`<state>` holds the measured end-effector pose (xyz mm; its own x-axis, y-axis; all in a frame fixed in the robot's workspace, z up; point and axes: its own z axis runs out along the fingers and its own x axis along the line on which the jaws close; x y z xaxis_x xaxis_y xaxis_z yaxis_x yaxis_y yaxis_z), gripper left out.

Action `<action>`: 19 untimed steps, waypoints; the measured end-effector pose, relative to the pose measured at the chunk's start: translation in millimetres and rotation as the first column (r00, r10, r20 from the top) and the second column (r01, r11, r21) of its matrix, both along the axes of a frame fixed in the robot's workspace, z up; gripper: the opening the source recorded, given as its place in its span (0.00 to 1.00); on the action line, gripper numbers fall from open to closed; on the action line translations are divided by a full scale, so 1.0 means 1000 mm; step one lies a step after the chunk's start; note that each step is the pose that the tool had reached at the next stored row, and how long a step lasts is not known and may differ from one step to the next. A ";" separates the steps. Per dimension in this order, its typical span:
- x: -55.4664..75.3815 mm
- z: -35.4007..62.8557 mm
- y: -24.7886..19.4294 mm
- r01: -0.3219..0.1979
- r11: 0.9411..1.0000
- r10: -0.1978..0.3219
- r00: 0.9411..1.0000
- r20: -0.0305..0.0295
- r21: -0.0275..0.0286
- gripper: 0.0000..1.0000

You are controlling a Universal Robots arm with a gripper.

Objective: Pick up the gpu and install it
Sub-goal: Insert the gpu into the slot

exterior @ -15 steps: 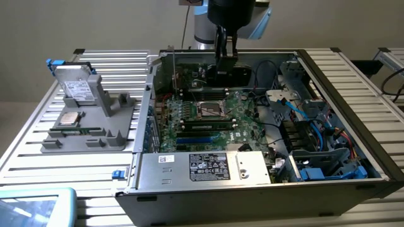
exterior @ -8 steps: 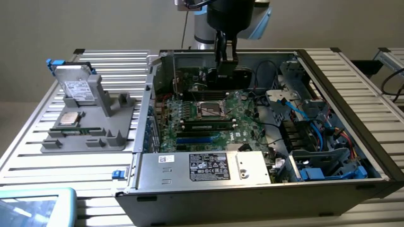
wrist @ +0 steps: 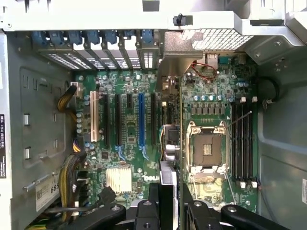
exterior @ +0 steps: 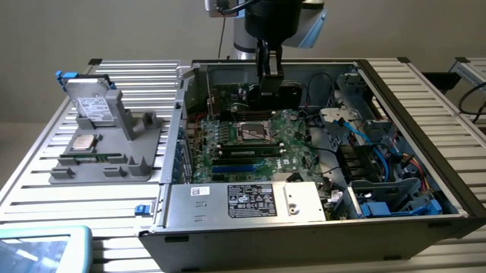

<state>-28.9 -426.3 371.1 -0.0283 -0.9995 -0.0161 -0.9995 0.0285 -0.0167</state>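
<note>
My gripper (exterior: 270, 85) hangs inside the open computer case (exterior: 436, 170), over the back part of the motherboard (exterior: 227, 136). It is shut on the gpu (exterior: 288, 94), a dark card held upright beneath the wrist. In the wrist view the gpu (wrist: 168, 143) appears edge-on, running from between my fingers (wrist: 153, 203) toward the rear of the case. There its silvery metal end (wrist: 172, 67) stands by the slot covers. The card sits above the board, between the expansion slots (wrist: 141, 120) and the processor socket (wrist: 206, 148). Whether it touches a slot I cannot tell.
A grey fixture (exterior: 114, 165) on the slatted table at the exterior view's left carries a silver hard drive (exterior: 93, 105), a processor chip (exterior: 82, 142) and a memory stick (exterior: 95, 156). Inside the case are memory modules (exterior: 247, 151), a labelled metal box (exterior: 251, 200) and blue cables (exterior: 372, 142).
</note>
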 end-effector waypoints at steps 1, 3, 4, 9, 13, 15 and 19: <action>0.000 -0.0008 -0.0001 -0.001 1.000 0.001 1.000 0.000 -0.002 0.27; -0.001 -0.0035 -0.0001 -0.005 1.000 0.005 1.000 0.000 -0.004 0.27; -0.002 -0.0052 -0.0001 -0.007 1.000 0.007 1.000 0.000 -0.004 0.27; -0.007 -0.0143 -0.0002 -0.012 1.000 0.012 1.000 0.000 -0.004 0.27; -0.009 -0.0216 -0.0021 -0.013 1.000 0.013 1.000 0.000 -0.005 0.27; -0.009 -0.0238 -0.0048 -0.013 1.000 0.013 1.000 -0.001 -0.006 0.27; -0.011 -0.0268 -0.0099 -0.013 1.000 0.013 1.000 -0.001 -0.018 0.27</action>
